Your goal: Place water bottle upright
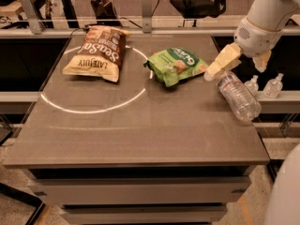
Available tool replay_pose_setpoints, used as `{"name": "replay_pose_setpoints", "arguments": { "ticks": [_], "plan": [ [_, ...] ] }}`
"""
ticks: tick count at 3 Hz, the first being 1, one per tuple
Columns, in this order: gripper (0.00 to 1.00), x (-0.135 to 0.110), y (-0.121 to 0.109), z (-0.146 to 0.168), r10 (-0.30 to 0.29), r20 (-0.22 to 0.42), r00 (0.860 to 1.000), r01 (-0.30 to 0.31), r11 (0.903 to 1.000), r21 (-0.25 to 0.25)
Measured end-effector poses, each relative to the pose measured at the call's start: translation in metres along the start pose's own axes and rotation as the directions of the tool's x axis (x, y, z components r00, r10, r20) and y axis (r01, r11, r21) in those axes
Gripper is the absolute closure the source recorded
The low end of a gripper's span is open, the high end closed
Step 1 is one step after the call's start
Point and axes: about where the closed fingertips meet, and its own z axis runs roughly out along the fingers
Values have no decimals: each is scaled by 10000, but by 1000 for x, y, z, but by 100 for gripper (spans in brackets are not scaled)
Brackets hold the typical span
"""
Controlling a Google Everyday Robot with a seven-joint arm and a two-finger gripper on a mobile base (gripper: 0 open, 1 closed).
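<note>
Robot is lining up on the tipped-over bottle, nothing grabbed yet

The clear ribbed plastic water bottle with the white label is lying on its side near the right edge of the grey-brown desk, with its cap end pointing toward the arm. The cream-fingered tool is hovering at that cap end, fingers spread wide and holding nothing. It's looking like the reach-in step. Next it's probably needing to close around the bottle, then lift and tip it base-down.

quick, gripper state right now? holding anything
Gripper: open, fingers spread just over the cap end of the water bottle, which lies on its side; no hold on it visible.
</note>
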Motion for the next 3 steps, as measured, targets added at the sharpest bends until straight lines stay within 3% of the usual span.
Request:
{"name": "replay_pose_setpoints", "arguments": {
  "ticks": [1,3],
  "plan": [
    [0,-5,12,21,10,-287,9996,-20,9994,-342],
    [0,18,12,46,501,-986,9939,-579,9953,-780]
  ]
}}
